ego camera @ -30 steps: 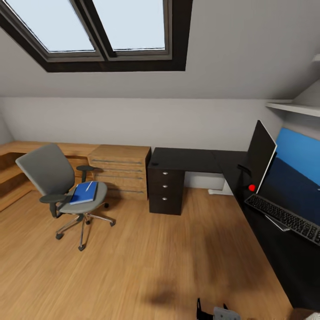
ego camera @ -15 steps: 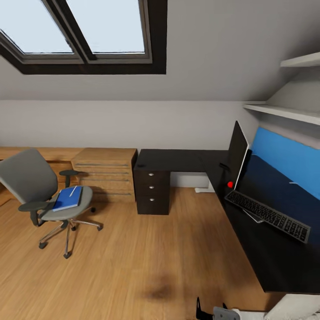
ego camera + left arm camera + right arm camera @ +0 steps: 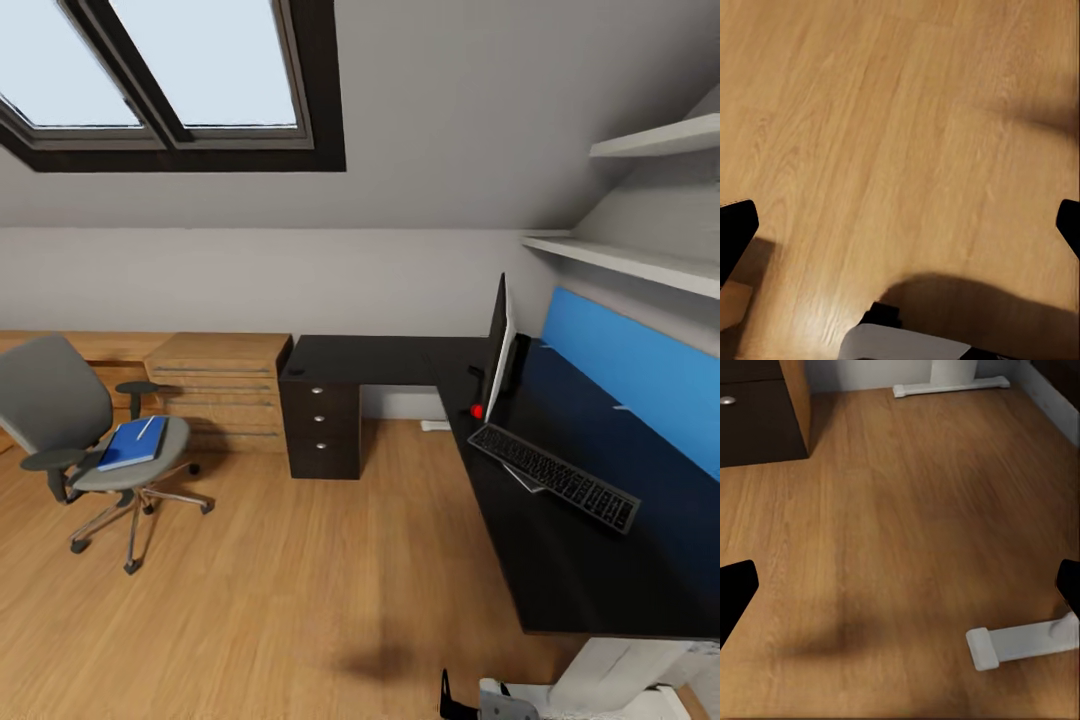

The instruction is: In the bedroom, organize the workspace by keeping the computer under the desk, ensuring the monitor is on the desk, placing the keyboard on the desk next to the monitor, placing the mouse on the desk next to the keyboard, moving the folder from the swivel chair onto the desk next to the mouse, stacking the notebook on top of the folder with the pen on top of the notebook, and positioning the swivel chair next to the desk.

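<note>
Black laminate forms the L-shaped desk (image 3: 560, 560), which is seen in the head view running along the right wall and turning across the back wall to a dark drawer unit (image 3: 322, 428). On the desk the monitor (image 3: 496, 345) is stood nearly edge-on, with the keyboard (image 3: 553, 478) laid just in front of it and a small red mouse (image 3: 477, 411) placed close to the monitor's base. A blue panel (image 3: 630, 365) is fixed to the wall behind the desk, and white shelves (image 3: 640, 262) are mounted above it. Well apart from the desk, at the left, the grey swivel chair (image 3: 60, 415) is found on the wooden floor (image 3: 280, 580), its seat occupied by the blue folder (image 3: 132, 443) with a thin white pen (image 3: 145, 427) laid on top; whether a notebook lies between them cannot be told. A wooden cabinet (image 3: 220, 392) is set between chair and drawer unit. In the left wrist view the left gripper (image 3: 900, 225) is held wide apart over bare floor; in the right wrist view the right gripper (image 3: 900, 592) is likewise spread with nothing grasped, above floor crossed by a white desk foot (image 3: 1020, 641).
</note>
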Available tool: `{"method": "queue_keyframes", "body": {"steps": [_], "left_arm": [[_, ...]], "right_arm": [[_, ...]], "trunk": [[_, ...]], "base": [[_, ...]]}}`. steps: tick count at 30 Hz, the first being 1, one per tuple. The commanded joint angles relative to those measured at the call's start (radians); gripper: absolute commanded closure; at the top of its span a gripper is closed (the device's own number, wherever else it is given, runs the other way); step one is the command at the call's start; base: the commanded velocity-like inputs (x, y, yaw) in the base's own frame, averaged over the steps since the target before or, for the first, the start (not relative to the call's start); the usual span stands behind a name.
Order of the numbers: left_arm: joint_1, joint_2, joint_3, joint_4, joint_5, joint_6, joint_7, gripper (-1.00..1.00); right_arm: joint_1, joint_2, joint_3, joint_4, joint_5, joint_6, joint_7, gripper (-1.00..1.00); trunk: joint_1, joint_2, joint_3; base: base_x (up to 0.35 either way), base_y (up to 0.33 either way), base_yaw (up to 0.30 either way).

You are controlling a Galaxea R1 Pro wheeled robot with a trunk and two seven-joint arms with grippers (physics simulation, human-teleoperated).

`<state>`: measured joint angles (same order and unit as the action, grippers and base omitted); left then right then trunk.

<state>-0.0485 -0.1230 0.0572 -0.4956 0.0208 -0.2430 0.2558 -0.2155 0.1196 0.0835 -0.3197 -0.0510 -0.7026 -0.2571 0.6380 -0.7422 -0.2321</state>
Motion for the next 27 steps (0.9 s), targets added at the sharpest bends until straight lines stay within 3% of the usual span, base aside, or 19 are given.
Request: {"method": "queue_keyframes", "body": {"steps": [1,10,27], "left_arm": [[-0.001,-0.001,0.004,0.0,0.002,-0.004,-0.001,-1.0],[-0.001,0.002,0.004,0.0,0.002,-0.006,0.0,-1.0],[-0.001,0.0,0.004,0.0,0.002,-0.005,0.0,-1.0]], "right_arm": [[-0.001,-0.001,0.009,0.001,-0.005,-0.002,-0.006,-1.0],[-0.001,0.0,0.01,0.001,-0.004,0.0,-0.005,-1.0],[-0.001,0.0,0.009,0.037,-0.004,0.0,-0.005,-1.0]], "trunk": [[-0.004,0.006,0.002],[-0.038,0.069,0.03],[-0.104,0.188,0.083]], "base": [[-0.107,-0.323,0.0],[-0.053,-0.104,0.0],[-0.294,-0.121,0.0]]}}
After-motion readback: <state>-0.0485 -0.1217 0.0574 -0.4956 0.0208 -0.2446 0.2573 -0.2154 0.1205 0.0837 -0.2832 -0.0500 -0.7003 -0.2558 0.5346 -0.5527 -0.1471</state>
